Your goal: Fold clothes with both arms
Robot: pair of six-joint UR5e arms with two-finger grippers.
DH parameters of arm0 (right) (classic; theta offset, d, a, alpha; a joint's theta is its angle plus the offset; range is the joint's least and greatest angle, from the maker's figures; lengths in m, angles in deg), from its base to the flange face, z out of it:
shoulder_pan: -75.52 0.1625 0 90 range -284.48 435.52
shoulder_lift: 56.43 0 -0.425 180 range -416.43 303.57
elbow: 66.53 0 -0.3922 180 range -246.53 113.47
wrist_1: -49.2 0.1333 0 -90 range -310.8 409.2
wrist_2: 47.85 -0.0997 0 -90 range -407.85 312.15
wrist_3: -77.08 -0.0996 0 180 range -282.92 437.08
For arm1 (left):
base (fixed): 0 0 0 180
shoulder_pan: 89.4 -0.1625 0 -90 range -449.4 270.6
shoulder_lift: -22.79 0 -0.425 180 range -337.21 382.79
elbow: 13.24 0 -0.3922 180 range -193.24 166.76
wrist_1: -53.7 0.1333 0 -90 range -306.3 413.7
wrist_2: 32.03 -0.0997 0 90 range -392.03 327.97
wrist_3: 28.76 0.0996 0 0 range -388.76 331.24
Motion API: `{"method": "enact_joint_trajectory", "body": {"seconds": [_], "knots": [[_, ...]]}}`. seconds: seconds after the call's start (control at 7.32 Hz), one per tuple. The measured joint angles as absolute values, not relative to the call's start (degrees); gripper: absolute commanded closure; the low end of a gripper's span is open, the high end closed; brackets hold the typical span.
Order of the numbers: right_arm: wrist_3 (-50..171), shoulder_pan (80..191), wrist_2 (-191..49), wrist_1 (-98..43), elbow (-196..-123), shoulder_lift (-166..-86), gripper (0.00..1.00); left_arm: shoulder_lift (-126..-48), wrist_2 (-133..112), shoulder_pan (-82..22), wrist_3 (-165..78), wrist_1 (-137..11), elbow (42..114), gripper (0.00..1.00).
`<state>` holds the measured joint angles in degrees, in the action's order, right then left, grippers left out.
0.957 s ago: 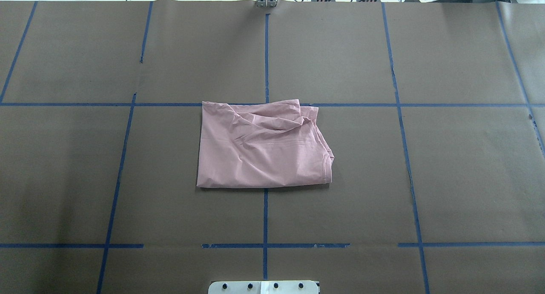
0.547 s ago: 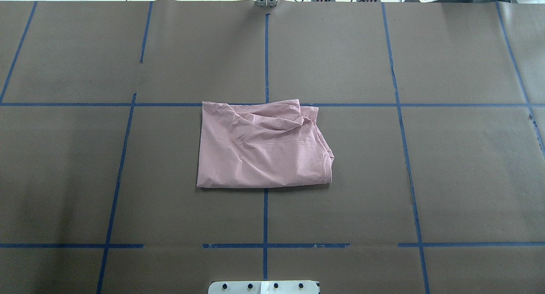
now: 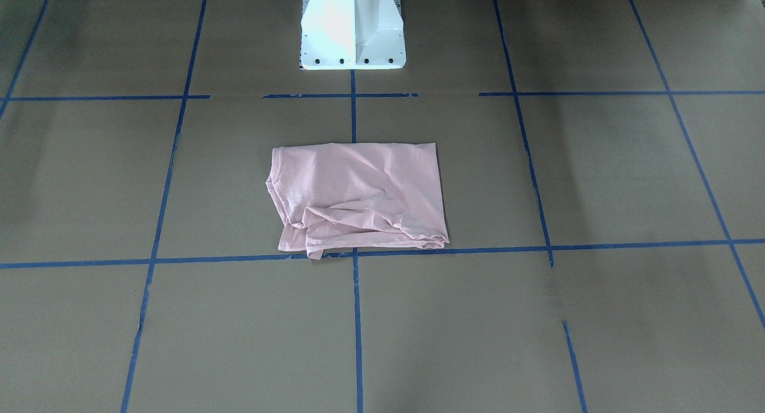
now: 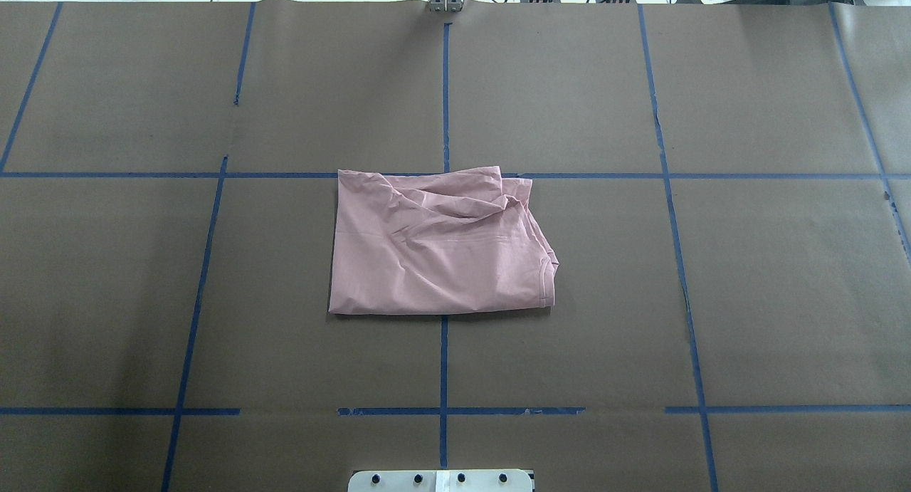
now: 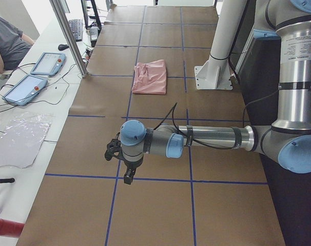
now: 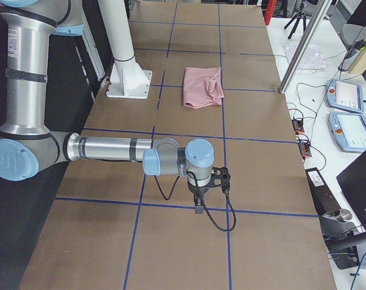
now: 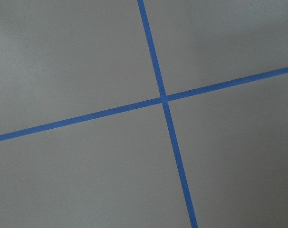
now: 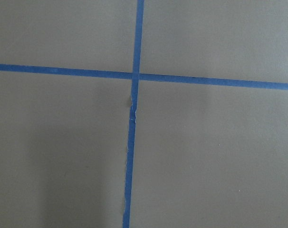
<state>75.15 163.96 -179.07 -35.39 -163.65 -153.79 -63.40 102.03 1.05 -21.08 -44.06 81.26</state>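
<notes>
The pale pink T-shirt (image 4: 438,253) lies folded into a rumpled rectangle at the table's centre, print hidden; it also shows in the front-facing view (image 3: 358,195) and both side views (image 5: 150,77) (image 6: 202,86). No arm touches it. My left arm (image 5: 207,137) reaches out low over the table's left end, its gripper (image 5: 129,177) pointing down, far from the shirt. My right arm (image 6: 110,148) does the same at the right end, gripper (image 6: 198,208) pointing down. I cannot tell whether either is open or shut. Both wrist views show only brown paper and blue tape.
Brown paper with a blue tape grid (image 4: 444,93) covers the table. The white pedestal (image 3: 352,24) stands at the near edge. Tablets (image 5: 45,62), a metal post (image 5: 68,36), a plastic bag (image 5: 19,138) and a seated person (image 5: 1,36) are along the far edge.
</notes>
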Motion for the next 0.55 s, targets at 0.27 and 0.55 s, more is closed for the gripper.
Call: {"method": "enact_joint_trajectory", "body": {"seconds": [0.27,0.55], "knots": [[75.24,163.91,-179.54,-35.27,-163.64,-154.53,0.0,-63.58,101.9,0.93,-21.0,-44.87,81.58,0.0],[75.31,163.91,-179.65,-35.1,-163.85,-155.29,0.0,-63.56,101.82,0.87,-21.09,-45.48,81.89,0.0]]}}
